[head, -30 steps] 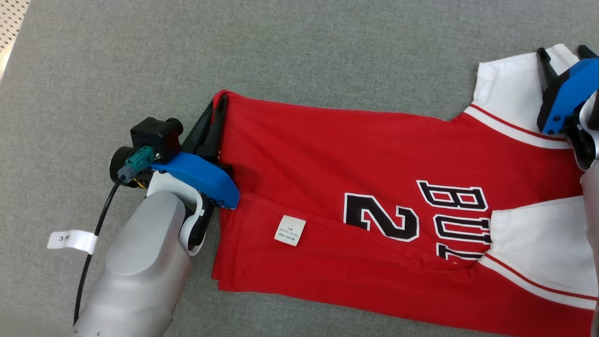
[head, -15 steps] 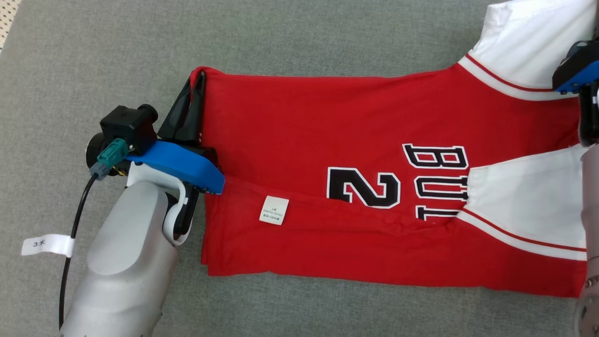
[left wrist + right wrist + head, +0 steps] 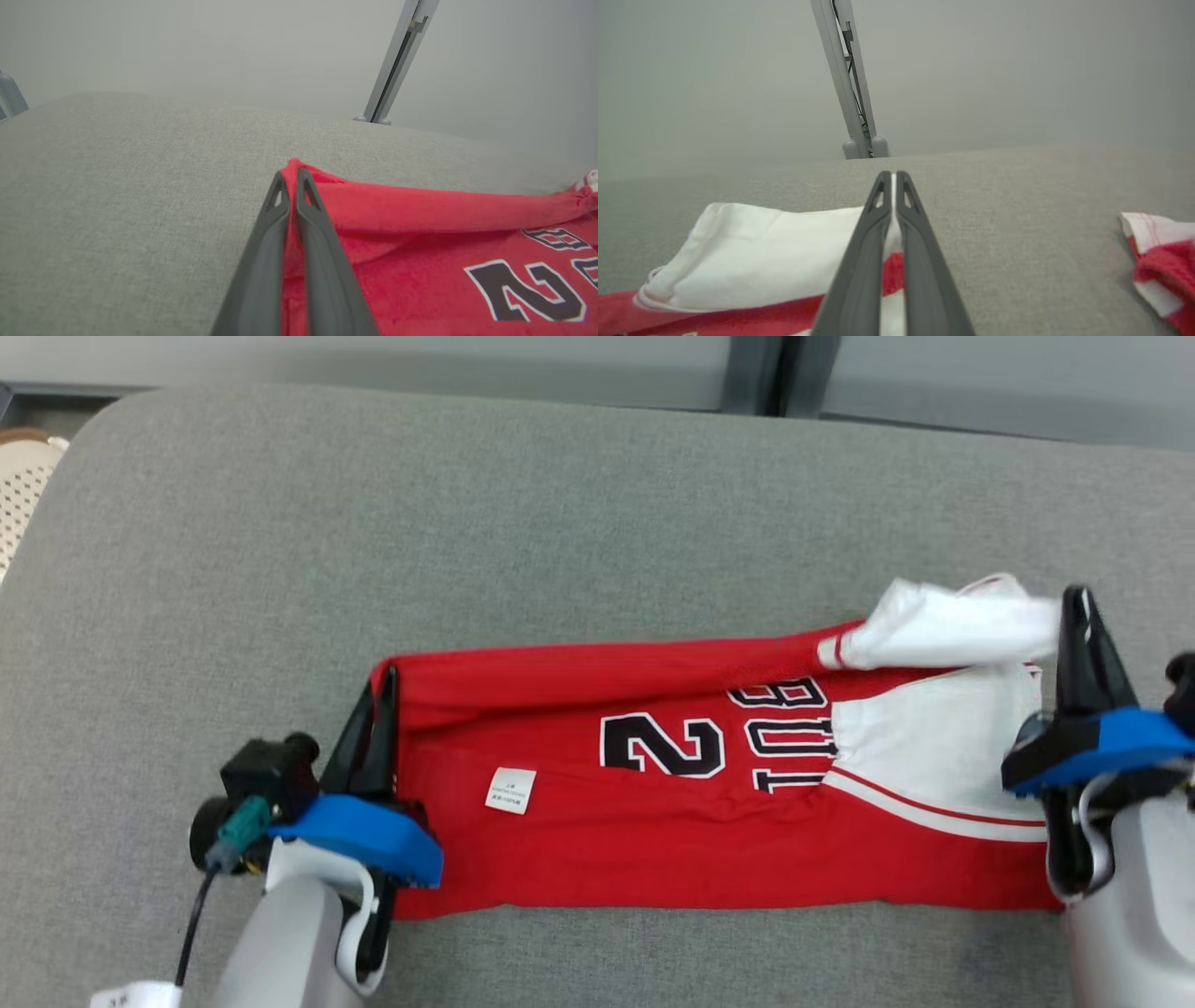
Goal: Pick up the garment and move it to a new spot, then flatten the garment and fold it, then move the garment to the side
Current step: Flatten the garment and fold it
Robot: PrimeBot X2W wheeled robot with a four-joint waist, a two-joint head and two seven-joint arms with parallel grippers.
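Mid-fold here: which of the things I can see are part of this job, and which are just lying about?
Part of the job:
red jersey
left pincer, shut on the jersey's hem corner
right pincer, shut on the jersey's white end
grey table under it

Just lying about:
metal post behind the table
white tag on the left arm's cable

You have bright, even, soft light and only faint shadows. Your head view is partly blurred by motion; in both wrist views the counter (image 3: 117, 210) blurs toward its far edge into pale grey haze.
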